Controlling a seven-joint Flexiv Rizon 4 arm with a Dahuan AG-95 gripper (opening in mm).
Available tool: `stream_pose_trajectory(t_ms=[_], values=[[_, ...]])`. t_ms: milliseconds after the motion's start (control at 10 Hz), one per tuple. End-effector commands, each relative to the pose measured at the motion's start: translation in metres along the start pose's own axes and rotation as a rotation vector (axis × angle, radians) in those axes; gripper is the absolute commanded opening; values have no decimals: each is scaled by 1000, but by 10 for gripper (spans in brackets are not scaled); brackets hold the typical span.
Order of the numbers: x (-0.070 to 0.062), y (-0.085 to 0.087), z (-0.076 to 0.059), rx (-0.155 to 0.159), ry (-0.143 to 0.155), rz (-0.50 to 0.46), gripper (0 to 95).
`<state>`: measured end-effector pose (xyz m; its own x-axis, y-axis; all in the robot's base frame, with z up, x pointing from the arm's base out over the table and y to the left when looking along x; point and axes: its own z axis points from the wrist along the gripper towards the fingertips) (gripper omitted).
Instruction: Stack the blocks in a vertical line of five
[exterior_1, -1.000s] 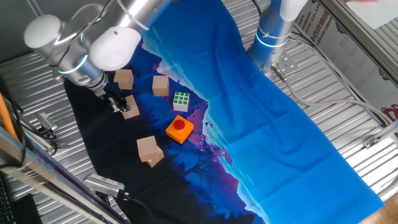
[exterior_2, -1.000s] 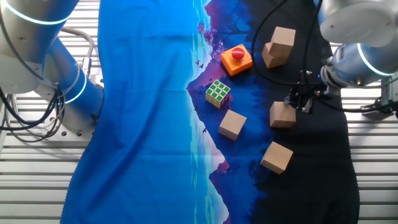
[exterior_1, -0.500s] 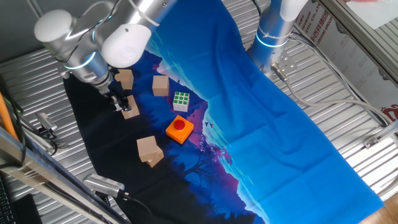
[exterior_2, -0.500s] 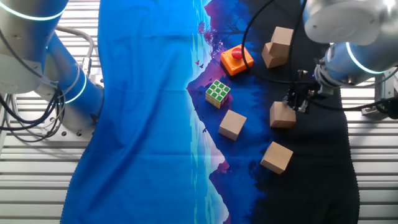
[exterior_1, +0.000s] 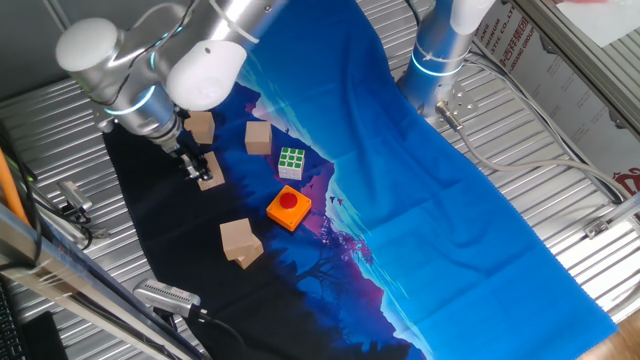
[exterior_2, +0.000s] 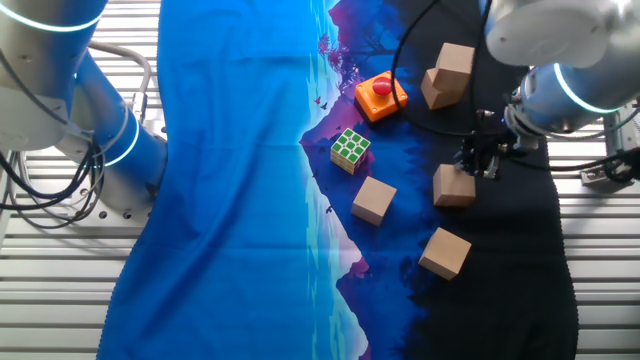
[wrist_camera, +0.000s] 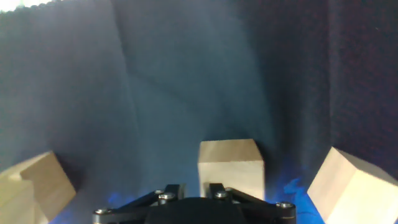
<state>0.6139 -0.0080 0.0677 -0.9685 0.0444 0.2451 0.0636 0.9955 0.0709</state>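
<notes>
Currently: pincer (exterior_2: 478, 160) beside target block (exterior_2: 454, 185), at its 1 o'clock.
Pincer state: empty; cannot tell how near to closed.
Blocks: two-high pair (exterior_2: 448, 72) at 12; two loose.
Risk: off-centre descent could nudge target across cloth (exterior_2: 520, 260).

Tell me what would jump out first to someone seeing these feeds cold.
The vivid blue cloth spread across the table, with the orange block with a red button and the green-and-white puzzle cube near where it darkens. On the dark part lie scattered tan wooden blocks, and the gripper hangs right at one block. Two more blocks already sit stacked beyond the orange one.
</notes>
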Motion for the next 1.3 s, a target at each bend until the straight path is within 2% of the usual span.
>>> stream_pose_trajectory(t_ms=[100,200,300,400,500,600,700,800,900,1000,1300], values=[[-3,0,2,-82,52,51,760],[-5,0,-1,-2,60,18,760],[-5,0,-3,33,53,8,760],[-6,1,-11,16,42,27,760],[-7,3,-23,67,26,3,760],[-5,4,-29,81,25,-3,760],[-2,6,-33,82,18,1,760],[-1,6,-34,87,13,0,760],[-2,5,-33,89,10,0,570],[-5,2,-30,110,-1,-3,570],[-6,-17,-17,112,-18,3,570]])
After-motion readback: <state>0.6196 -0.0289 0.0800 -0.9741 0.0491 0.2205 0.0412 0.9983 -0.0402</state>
